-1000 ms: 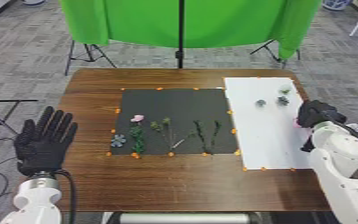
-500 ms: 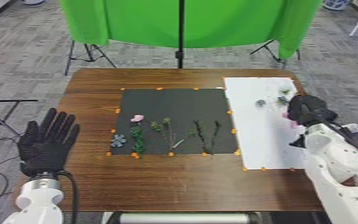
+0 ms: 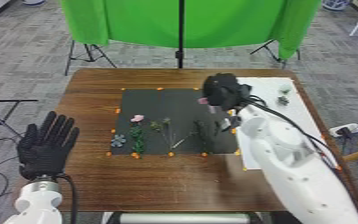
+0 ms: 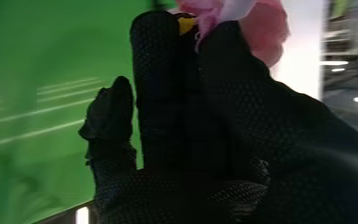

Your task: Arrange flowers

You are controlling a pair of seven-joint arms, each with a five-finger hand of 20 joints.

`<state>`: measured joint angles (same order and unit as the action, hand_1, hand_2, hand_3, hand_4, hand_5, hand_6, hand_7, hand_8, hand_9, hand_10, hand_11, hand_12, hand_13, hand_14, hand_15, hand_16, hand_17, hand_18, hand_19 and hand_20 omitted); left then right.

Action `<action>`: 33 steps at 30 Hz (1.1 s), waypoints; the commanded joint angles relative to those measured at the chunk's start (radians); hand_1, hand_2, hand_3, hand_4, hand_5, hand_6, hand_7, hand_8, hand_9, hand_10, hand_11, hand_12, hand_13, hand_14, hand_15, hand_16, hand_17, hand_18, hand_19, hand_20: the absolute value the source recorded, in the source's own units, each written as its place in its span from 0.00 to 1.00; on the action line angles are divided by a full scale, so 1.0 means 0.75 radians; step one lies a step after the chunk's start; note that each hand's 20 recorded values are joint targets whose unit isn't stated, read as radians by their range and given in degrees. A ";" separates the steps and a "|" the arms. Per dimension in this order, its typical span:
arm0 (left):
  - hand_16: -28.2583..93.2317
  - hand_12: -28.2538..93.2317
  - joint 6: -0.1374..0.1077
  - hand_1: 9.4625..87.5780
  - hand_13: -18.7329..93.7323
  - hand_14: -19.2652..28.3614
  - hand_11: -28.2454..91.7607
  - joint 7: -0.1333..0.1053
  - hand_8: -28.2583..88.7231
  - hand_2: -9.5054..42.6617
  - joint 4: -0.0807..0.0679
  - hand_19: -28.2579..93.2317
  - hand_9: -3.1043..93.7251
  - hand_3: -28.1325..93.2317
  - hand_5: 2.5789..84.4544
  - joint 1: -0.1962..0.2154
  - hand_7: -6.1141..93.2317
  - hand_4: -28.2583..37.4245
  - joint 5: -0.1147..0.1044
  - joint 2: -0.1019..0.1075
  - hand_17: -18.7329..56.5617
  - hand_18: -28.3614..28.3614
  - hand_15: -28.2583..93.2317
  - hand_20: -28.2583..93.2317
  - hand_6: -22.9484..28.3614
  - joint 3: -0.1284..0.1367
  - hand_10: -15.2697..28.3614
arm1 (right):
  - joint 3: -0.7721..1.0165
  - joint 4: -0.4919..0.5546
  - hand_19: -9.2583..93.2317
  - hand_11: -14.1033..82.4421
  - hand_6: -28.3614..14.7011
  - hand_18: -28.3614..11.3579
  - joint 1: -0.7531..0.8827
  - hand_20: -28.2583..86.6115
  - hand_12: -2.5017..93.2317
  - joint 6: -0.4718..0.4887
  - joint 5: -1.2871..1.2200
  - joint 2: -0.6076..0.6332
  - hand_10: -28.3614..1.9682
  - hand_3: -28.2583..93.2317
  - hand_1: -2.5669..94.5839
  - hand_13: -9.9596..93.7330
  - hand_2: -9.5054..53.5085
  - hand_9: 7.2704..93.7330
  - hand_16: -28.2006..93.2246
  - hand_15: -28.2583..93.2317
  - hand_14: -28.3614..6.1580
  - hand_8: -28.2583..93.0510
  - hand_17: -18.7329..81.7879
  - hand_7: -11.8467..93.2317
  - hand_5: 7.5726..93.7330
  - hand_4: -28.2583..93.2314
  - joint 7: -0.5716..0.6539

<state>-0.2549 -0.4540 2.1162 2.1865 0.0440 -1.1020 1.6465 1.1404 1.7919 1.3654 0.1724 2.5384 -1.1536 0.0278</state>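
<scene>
My right hand (image 3: 224, 91) is over the top right corner of the black mat (image 3: 158, 95), with a pink flower (image 3: 203, 101) at its left side. In the right wrist view the right hand (image 4: 238, 105) pinches the pink flower (image 4: 266, 35) between thumb and fingertips. Flat on the black mat lie a pink-headed stem (image 3: 137, 118), a blue-grey flower (image 3: 118, 141) and several green stems (image 3: 167, 131). Small green pieces (image 3: 284, 100) rest on the white sheet (image 3: 300, 120). My left hand (image 3: 45, 147) is held palm up with straight fingers at the table's left edge.
The right forearm (image 3: 286, 155) crosses the white sheet and the mat's right edge. Orange tape pieces (image 3: 170, 154) mark the borders of mat and sheet. Bare brown table (image 3: 167, 185) lies in front, and a green cloth (image 3: 131, 22) hangs behind.
My right hand has moved left from the white sheet's right side to the black mat's far corner, carrying the pink flower. The left hand has barely shifted.
</scene>
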 commanded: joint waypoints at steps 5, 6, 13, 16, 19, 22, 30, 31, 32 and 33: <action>0.16 0.30 -0.026 0.22 0.42 0.75 0.41 -0.006 0.15 0.53 -0.011 0.52 0.44 0.86 0.53 0.002 0.18 0.00 -0.009 0.017 0.13 0.75 0.53 0.32 0.64 -0.017 0.72 | -0.195 -0.056 0.92 0.26 0.68 0.19 -0.067 0.64 0.43 0.220 0.107 -0.225 0.61 0.83 0.65 0.73 0.00 0.85 0.54 0.56 0.64 0.18 0.47 0.48 0.74 0.00 -0.066; 0.16 0.30 -0.026 0.22 0.42 0.75 0.41 -0.011 0.15 0.53 -0.012 0.52 0.44 0.85 0.53 -0.001 0.18 0.00 -0.008 0.020 0.13 0.75 0.53 0.32 0.65 -0.020 0.72 | -0.212 -0.056 0.92 0.26 0.68 0.19 -0.067 0.64 0.43 0.221 0.124 -0.233 0.61 0.83 0.65 0.73 0.00 0.85 0.54 0.56 0.64 0.18 0.47 0.48 0.74 0.00 -0.064; 0.16 0.30 0.009 0.22 0.42 0.75 0.41 -0.047 0.15 0.54 0.047 0.53 0.44 0.85 0.53 0.076 0.18 0.00 -0.014 0.059 0.13 0.75 0.53 0.32 0.65 -0.042 0.72 | -0.345 0.014 0.93 0.26 0.68 0.18 -0.030 0.64 0.42 0.224 0.237 -0.217 0.61 0.83 0.65 0.72 0.00 0.84 0.54 0.57 0.63 0.18 0.47 0.47 0.72 0.00 -0.030; 0.16 0.30 -0.006 0.22 0.42 0.75 0.41 -0.012 0.15 0.54 0.012 0.53 0.43 0.85 0.53 0.006 0.18 0.00 -0.001 0.057 0.12 0.75 0.52 0.32 0.65 -0.059 0.72 | -0.369 -0.041 0.94 0.26 0.68 0.17 -0.039 0.66 0.42 0.155 0.332 -0.248 0.60 0.82 0.65 0.72 0.00 0.83 0.55 0.59 0.63 0.18 0.47 0.47 0.72 0.00 -0.043; 0.16 0.30 -0.015 0.22 0.42 0.75 0.41 0.025 0.15 0.55 -0.011 0.53 0.43 0.85 0.52 -0.034 0.18 0.00 0.024 0.046 0.12 0.76 0.52 0.32 0.65 -0.066 0.72 | -0.376 -0.092 0.96 0.26 0.67 0.16 -0.054 0.69 0.42 0.106 0.413 -0.270 0.60 0.83 0.65 0.70 0.00 0.83 0.55 0.63 0.61 0.18 0.47 0.46 0.71 0.00 -0.045; 0.16 0.30 -0.018 0.22 0.42 0.76 0.41 0.030 0.15 0.55 -0.026 0.53 0.43 0.85 0.52 -0.055 0.18 0.00 0.030 0.048 0.12 0.76 0.52 0.32 0.65 -0.066 0.73 | -0.379 -0.108 0.96 0.26 0.67 0.15 -0.078 0.70 0.42 0.091 0.366 -0.283 0.60 0.82 0.65 0.69 0.00 0.82 0.55 0.65 0.60 0.18 0.47 0.46 0.71 0.00 0.017; 0.16 0.30 -0.003 0.23 0.42 0.77 0.40 0.045 0.15 0.55 -0.035 0.54 0.43 0.84 0.52 -0.074 0.18 0.00 0.023 0.050 0.11 0.76 0.53 0.31 0.66 -0.083 0.74 | -0.387 -0.165 0.96 0.27 0.65 0.14 -0.116 0.72 0.42 0.120 0.421 -0.325 0.60 0.81 0.65 0.67 0.00 0.80 0.55 0.68 0.58 0.18 0.46 0.45 0.69 0.00 0.054; 0.16 0.30 -0.001 0.23 0.42 0.77 0.40 0.045 0.15 0.55 -0.034 0.54 0.43 0.84 0.52 -0.075 0.18 0.00 0.027 0.051 0.11 0.77 0.52 0.31 0.66 -0.083 0.74 | -0.385 -0.166 0.96 0.27 0.65 0.14 -0.113 0.72 0.42 0.140 0.417 -0.329 0.60 0.81 0.64 0.67 0.00 0.80 0.55 0.68 0.58 0.19 0.46 0.45 0.69 0.00 0.061; 0.16 0.30 -0.003 0.23 0.42 0.77 0.40 0.047 0.15 0.55 -0.035 0.54 0.43 0.84 0.52 -0.080 0.18 0.00 0.028 0.052 0.11 0.77 0.52 0.31 0.66 -0.083 0.74 | -0.382 -0.168 0.96 0.27 0.65 0.14 -0.110 0.72 0.42 0.151 0.403 -0.330 0.60 0.81 0.64 0.66 0.00 0.79 0.54 0.69 0.57 0.19 0.46 0.45 0.68 0.00 0.068; 0.16 0.30 -0.004 0.23 0.42 0.77 0.40 0.047 0.15 0.55 -0.033 0.54 0.43 0.84 0.52 -0.078 0.18 0.00 0.029 0.051 0.11 0.77 0.52 0.31 0.66 -0.081 0.73 | -0.381 -0.167 0.96 0.27 0.65 0.14 -0.103 0.73 0.42 0.148 0.383 -0.329 0.60 0.81 0.63 0.66 0.00 0.79 0.53 0.70 0.56 0.18 0.46 0.45 0.67 0.00 0.065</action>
<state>-0.2616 -0.4328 2.0914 2.1248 0.0599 -1.0596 1.5946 0.8484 1.6797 1.2985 0.2361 2.8207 -1.3753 0.0735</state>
